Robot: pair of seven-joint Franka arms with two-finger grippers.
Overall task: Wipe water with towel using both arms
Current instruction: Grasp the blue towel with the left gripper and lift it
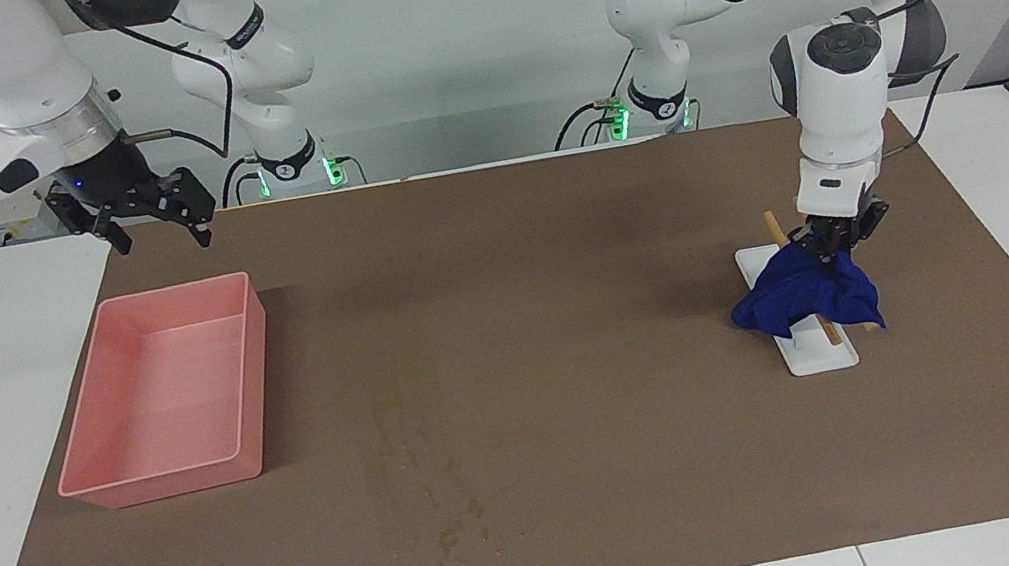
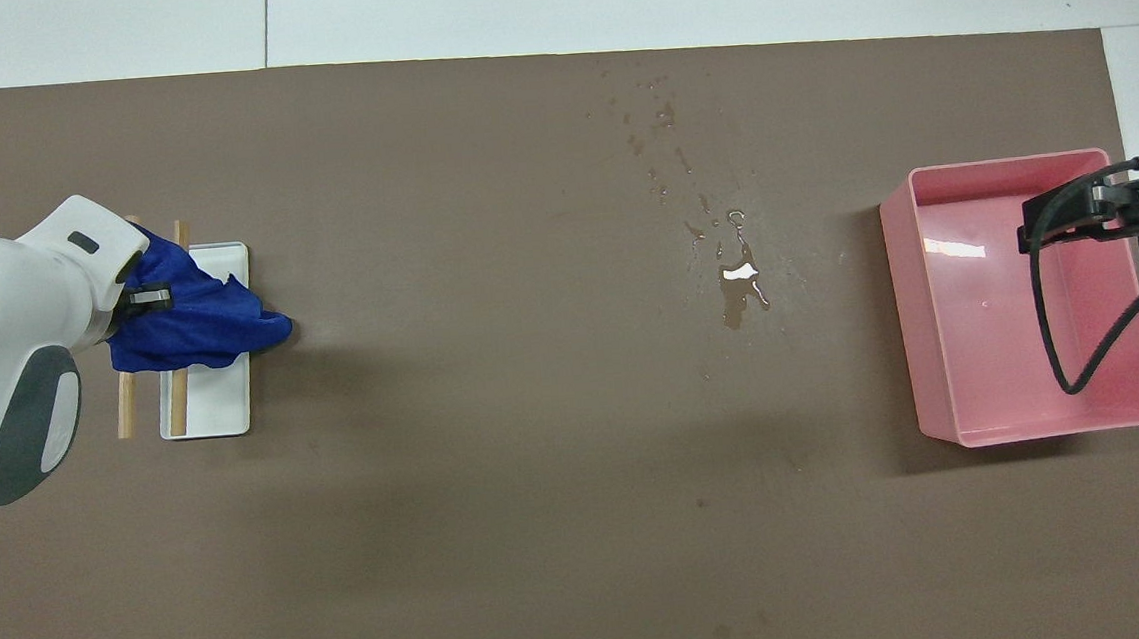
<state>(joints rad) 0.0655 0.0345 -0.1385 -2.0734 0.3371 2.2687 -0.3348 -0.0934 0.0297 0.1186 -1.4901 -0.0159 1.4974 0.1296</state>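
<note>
The deep blue towel (image 1: pixel 805 296) lies rumpled over a white rack (image 1: pixel 825 359) at the left arm's end of the table. My left gripper (image 1: pixel 837 242) is shut on the towel's top and pulls it up into a peak; in the overhead view the towel (image 2: pixel 194 321) drapes from the gripper (image 2: pixel 142 299) over the rack (image 2: pixel 220 404). The water (image 2: pixel 739 278) is a small puddle with scattered droplets on the mat, midway along the table and farther from the robots (image 1: pixel 448 535). My right gripper (image 1: pixel 163 238) is open and empty, raised high over the pink tray (image 2: pixel 902 316).
The pink tray (image 1: pixel 155 472) stands empty at the right arm's end of the table. Two wooden sticks (image 2: pixel 127 416) lie across the rack. A brown mat (image 1: pixel 521 321) covers the table. My two arms have green-lit bases (image 1: pixel 294 169).
</note>
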